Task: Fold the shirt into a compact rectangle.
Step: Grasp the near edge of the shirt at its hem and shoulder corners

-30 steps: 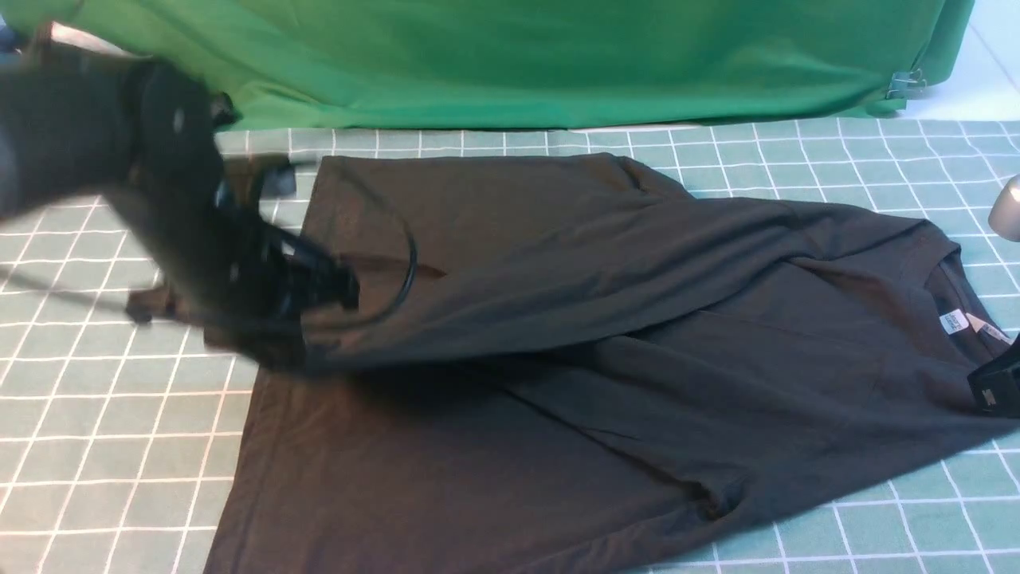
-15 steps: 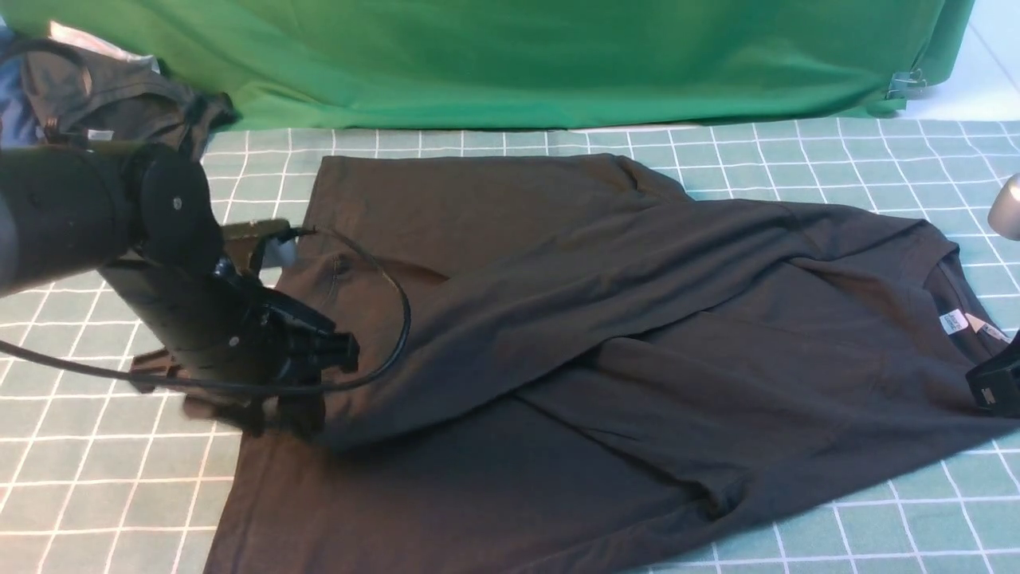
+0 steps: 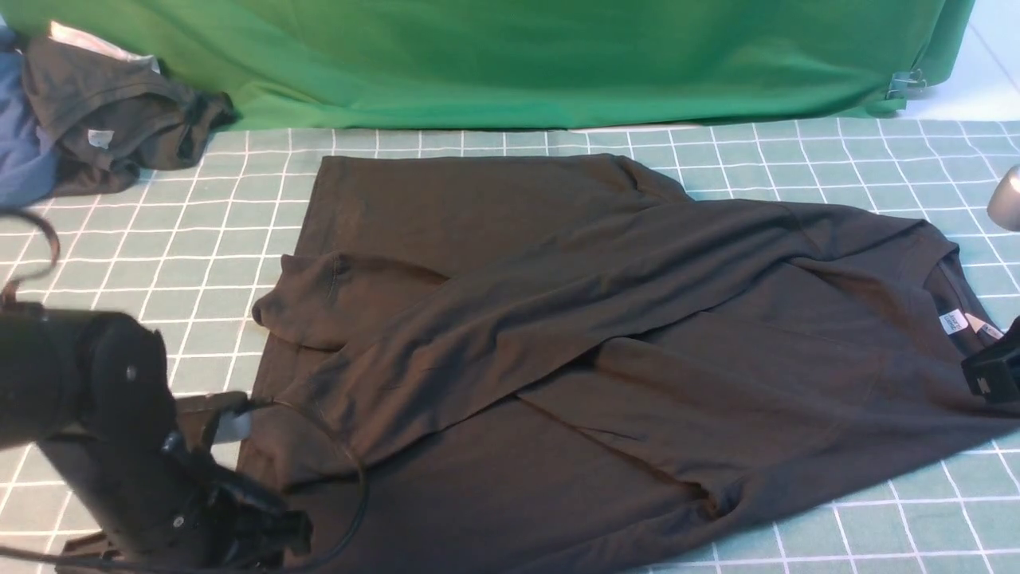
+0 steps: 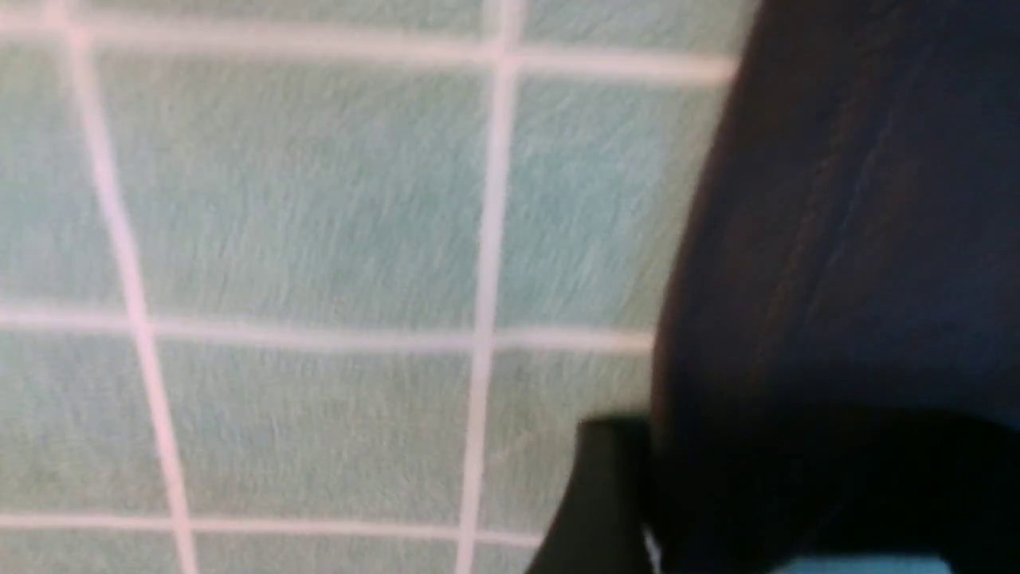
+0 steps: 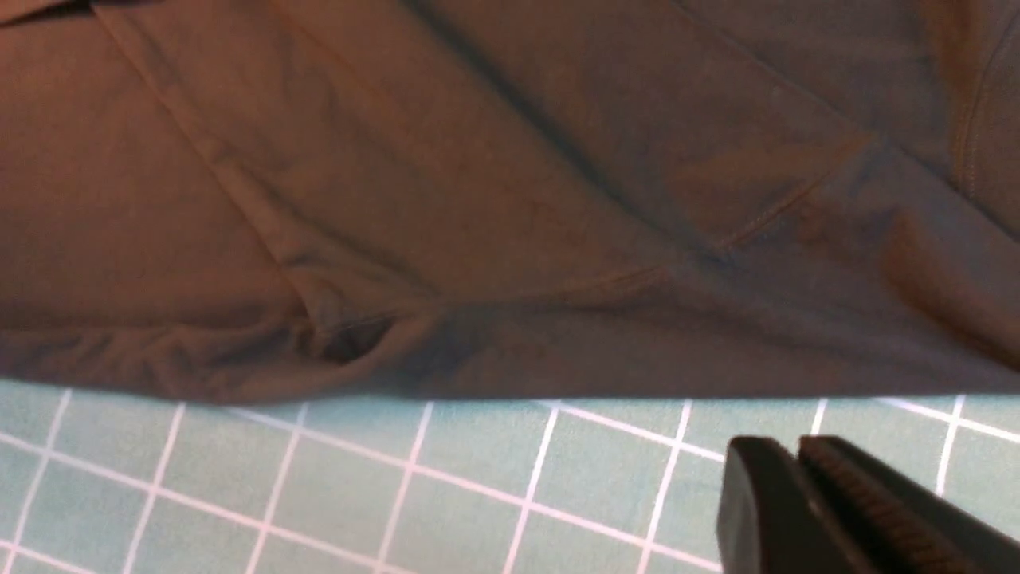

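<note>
Front view | large black long-sleeved knit shirt (image 3: pixel 606 335) lies spread on green checked tabletop (image 3: pixel 159 263) | its sleeve (image 3: pixel 478 319) now lies dropped diagonally across the body | your left pincer (image 3: pixel 275 532) has released it and pulled back near-left | your right pincer (image 3: pixel 992 375) sits clenched and empty beside the collar | sleeve fold looks done, body fold remains

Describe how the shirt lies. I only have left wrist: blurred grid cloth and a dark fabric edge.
Observer: In the front view the shirt is spread sideways, collar toward the robot's right. One sleeve lies diagonally across the body.
Operator: Right gripper holding anything?
Observer: No. The right gripper is shut with nothing in it, its tips over bare grid cloth beside the shirt's edge.
Operator: Anything else around?
Observer: A dark grey garment and a blue garment are bunched at the far left, apart from the shirt.
</note>
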Robot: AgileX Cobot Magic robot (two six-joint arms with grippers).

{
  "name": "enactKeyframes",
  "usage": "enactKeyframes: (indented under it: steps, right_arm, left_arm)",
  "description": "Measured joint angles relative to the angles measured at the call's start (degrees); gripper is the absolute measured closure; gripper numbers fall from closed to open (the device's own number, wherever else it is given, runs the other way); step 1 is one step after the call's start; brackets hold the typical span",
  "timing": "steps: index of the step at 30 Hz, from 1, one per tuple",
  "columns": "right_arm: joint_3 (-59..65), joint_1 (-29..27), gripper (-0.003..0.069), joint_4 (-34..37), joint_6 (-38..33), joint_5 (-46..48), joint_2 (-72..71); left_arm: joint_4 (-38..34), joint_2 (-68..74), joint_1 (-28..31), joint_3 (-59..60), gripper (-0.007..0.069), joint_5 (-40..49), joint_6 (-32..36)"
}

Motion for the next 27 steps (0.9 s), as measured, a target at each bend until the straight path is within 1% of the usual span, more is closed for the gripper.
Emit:
enactKeyframes:
  steps: [4, 6, 7, 9, 11, 12, 13, 14, 15, 16, 18, 20, 21, 22, 25, 26, 27]
  right_arm:
    - [0.0, 0.0, 0.0599, 0.0, 0.0, -0.2, 0.0]
    - [0.0, 0.0, 0.0593, 0.0, 0.0, -0.2, 0.0]
    - [0.0, 0.0, 0.0591, 0.0, 0.0, -0.2, 0.0]
    - [0.0, 0.0, 0.0588, 0.0, 0.0, -0.2, 0.0]
    - [0.0, 0.0, 0.0583, -0.1, 0.0, -0.2, 0.0]
    - [0.0, 0.0, 0.0583, -0.1, 0.0, -0.2, 0.0]
    - [0.0, 0.0, 0.0581, -0.7, 0.4, -0.2, 0.0]
    - [-0.2, 0.0, 0.0579, -2.1, 2.4, 0.2, 0.1]
    - [-0.3, 0.0, 0.0578, -2.8, 2.7, 0.3, 0.1]
    - [-0.7, 0.0, 0.0576, -4.5, 4.5, 0.8, 0.3]
    - [-1.9, -0.1, 0.0573, -9.3, 8.4, 2.1, 1.1]
    - [-4.2, -1.8, 0.0573, -14.0, 12.8, 4.1, 3.3]
    - [-4.4, -2.4, 0.0573, -14.1, 13.3, 4.5, 3.6]
    - [-5.9, -4.8, 0.0571, -14.7, 14.5, 6.1, 6.1]
    - [-6.5, -9.5, 0.0557, -13.2, 15.4, 7.9, 10.9]
    - [-6.5, -9.5, 0.0553, -13.1, 15.4, 8.0, 11.3]
    - [-6.4, -10.8, 0.0515, -12.5, 15.5, 8.5, 14.3]
  left_arm:
    - [0.8, -0.3, 0.0, 1.2, 0.0129, -1.9, -2.7]
    - [1.3, -0.4, 0.0, 1.2, 0.0169, -2.1, -2.9]
    - [1.6, -0.4, 0.0, 1.3, 0.0207, -2.1, -2.9]
    - [2.7, -0.5, 0.0, 1.3, 0.0311, -1.8, -2.4]
    - [3.0, -0.8, 0.0, 1.3, 0.0461, -1.8, -1.0]
    - [3.0, -0.9, 0.0, 1.3, 0.0475, -1.9, -0.5]
    - [3.0, -1.6, 0.0, 1.3, 0.0553, -2.0, 0.7]
    - [3.0, -2.3, 0.0, 1.6, 0.0587, -2.3, 1.2]
    - [3.0, -2.5, 0.0, 1.7, 0.0590, -2.3, 1.3]
    - [3.0, -3.4, 0.0, 1.9, 0.0603, -2.3, 1.6]
    - [3.3, -6.0, 0.0, 1.9, 0.0611, -1.5, 1.9]
    - [4.6, -11.7, 0.0, 1.9, 0.0615, -0.3, 2.0]
    - [4.6, -12.2, 0.0, 1.9, 0.0615, -0.2, 1.9]
    - [6.1, -15.8, 0.0, 1.9, 0.0615, 0.3, 1.1]
    - [9.0, -21.1, 0.0, 1.9, 0.0615, 2.6, -1.4]
    - [9.0, -21.4, 0.0, 1.9, 0.0615, 2.8, -1.5]
    - [10.6, -23.0, 0.0, 1.9, 0.0615, 4.2, -2.3]
